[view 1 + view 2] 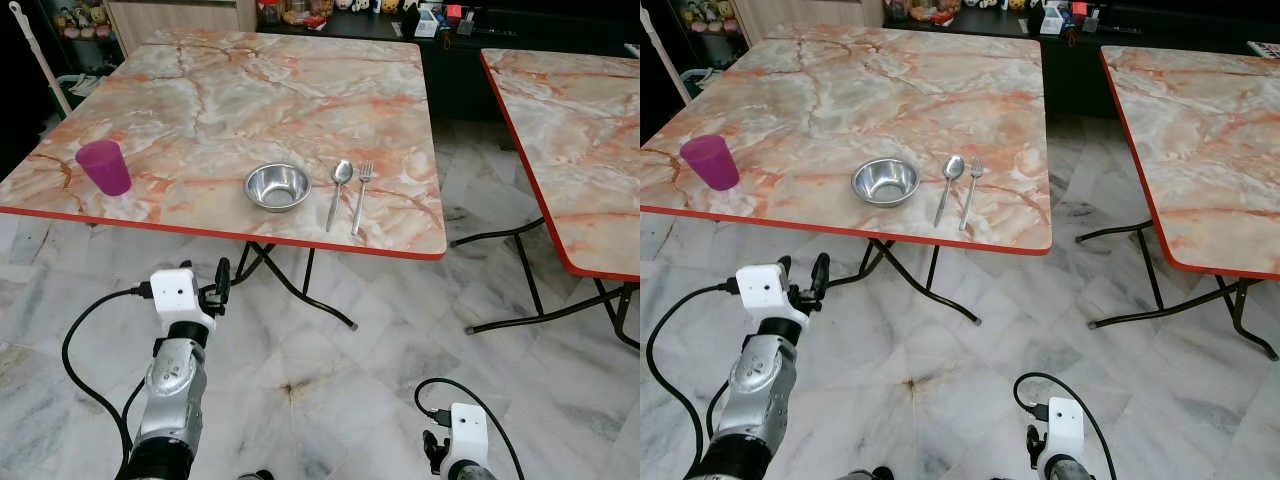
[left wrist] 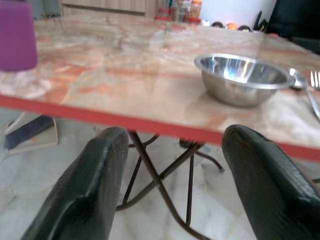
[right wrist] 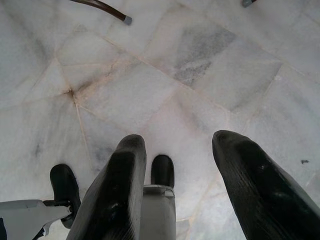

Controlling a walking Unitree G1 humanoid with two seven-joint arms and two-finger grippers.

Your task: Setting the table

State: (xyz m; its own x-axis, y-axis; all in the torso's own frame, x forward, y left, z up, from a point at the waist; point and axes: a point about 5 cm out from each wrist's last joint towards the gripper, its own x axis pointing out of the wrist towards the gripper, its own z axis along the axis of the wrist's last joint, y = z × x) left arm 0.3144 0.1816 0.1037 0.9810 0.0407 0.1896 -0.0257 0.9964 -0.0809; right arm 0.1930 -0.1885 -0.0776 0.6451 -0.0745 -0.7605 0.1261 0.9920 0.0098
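Observation:
On the marble-patterned table (image 1: 250, 90), near its red front edge, a purple cup (image 1: 103, 166) stands at the left. A steel bowl (image 1: 277, 186) sits in the middle, with a spoon (image 1: 338, 192) and a fork (image 1: 361, 197) lying side by side just right of it. My left gripper (image 1: 218, 285) is raised to about table height, just in front of the table edge, between the cup and the bowl. In the left wrist view it (image 2: 175, 137) is open and holds nothing, facing the bowl (image 2: 242, 77). My right gripper (image 3: 179, 140) hangs low, open, pointing at the floor.
A second marble table (image 1: 570, 130) stands to the right, with a floor gap between the two. Black folding legs (image 1: 300, 290) reach out under the near table. A dark counter (image 1: 470, 50) with small items runs along the back. A white pole (image 1: 35, 55) leans at far left.

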